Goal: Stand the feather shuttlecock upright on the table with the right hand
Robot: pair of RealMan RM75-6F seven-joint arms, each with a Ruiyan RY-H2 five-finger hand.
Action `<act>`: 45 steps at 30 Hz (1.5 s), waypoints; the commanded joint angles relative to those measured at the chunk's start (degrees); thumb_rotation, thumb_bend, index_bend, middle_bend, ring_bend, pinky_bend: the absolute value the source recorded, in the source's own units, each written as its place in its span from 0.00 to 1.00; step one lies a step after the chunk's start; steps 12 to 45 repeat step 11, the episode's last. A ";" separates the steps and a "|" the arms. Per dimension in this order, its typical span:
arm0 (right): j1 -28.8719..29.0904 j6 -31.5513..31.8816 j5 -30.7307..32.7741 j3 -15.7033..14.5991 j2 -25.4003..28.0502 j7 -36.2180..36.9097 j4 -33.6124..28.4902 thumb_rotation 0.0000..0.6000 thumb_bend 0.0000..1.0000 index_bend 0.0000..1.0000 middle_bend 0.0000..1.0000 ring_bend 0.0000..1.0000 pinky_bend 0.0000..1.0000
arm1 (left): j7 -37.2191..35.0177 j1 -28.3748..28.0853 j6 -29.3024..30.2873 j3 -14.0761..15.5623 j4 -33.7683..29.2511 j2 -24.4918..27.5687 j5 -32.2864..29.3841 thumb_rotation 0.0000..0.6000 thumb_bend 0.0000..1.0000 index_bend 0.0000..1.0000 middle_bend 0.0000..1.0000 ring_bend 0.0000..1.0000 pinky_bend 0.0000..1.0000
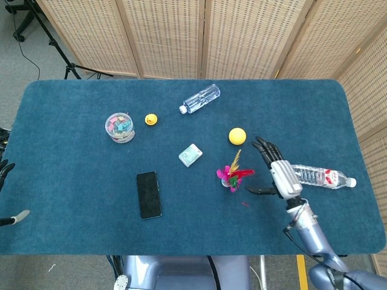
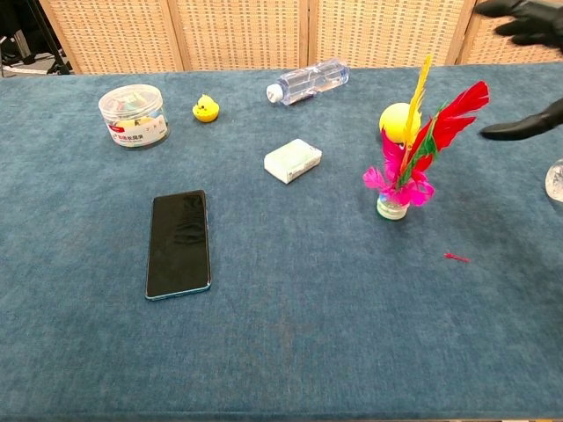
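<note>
The feather shuttlecock (image 2: 406, 154) stands on its small round base on the blue table, its yellow, red, green and pink feathers leaning up to the right; from the head camera the shuttlecock (image 1: 233, 176) shows right of the table's middle. My right hand (image 1: 279, 173) is off to its right, apart from the feathers, fingers spread and holding nothing. In the chest view only the dark fingertips of the right hand (image 2: 528, 70) show at the top right corner. The left hand shows at the left edge of the head view.
A yellow ball (image 1: 237, 135) lies just behind the shuttlecock. A water bottle (image 1: 320, 176) lies right of my hand, another bottle (image 1: 200, 99) at the back. A small white box (image 1: 190, 155), black phone (image 1: 148, 194), clip jar (image 1: 120, 127) and yellow duck (image 1: 150, 119) sit leftward. A tiny red feather bit (image 2: 456, 257) lies near the shuttlecock.
</note>
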 commanded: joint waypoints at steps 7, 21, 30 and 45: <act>-13.29 13.87 -5.63 -7.95 8.29 -9.27 2.31 1.00 0.00 0.00 0.00 0.00 0.00 | 0.41 0.49 0.72 -0.25 0.16 -0.33 -0.57 1.00 0.00 0.00 0.00 0.00 0.00; -16.75 17.09 -5.42 -8.98 7.03 -9.29 6.77 1.00 0.00 0.00 0.00 0.00 0.00 | 0.34 0.47 0.57 -0.17 0.09 -0.28 -0.47 1.00 0.00 0.00 0.00 0.00 0.00; -16.75 17.09 -5.42 -8.98 7.03 -9.29 6.77 1.00 0.00 0.00 0.00 0.00 0.00 | 0.34 0.47 0.57 -0.17 0.09 -0.28 -0.47 1.00 0.00 0.00 0.00 0.00 0.00; -16.75 17.09 -5.42 -8.98 7.03 -9.29 6.77 1.00 0.00 0.00 0.00 0.00 0.00 | 0.34 0.47 0.57 -0.17 0.09 -0.28 -0.47 1.00 0.00 0.00 0.00 0.00 0.00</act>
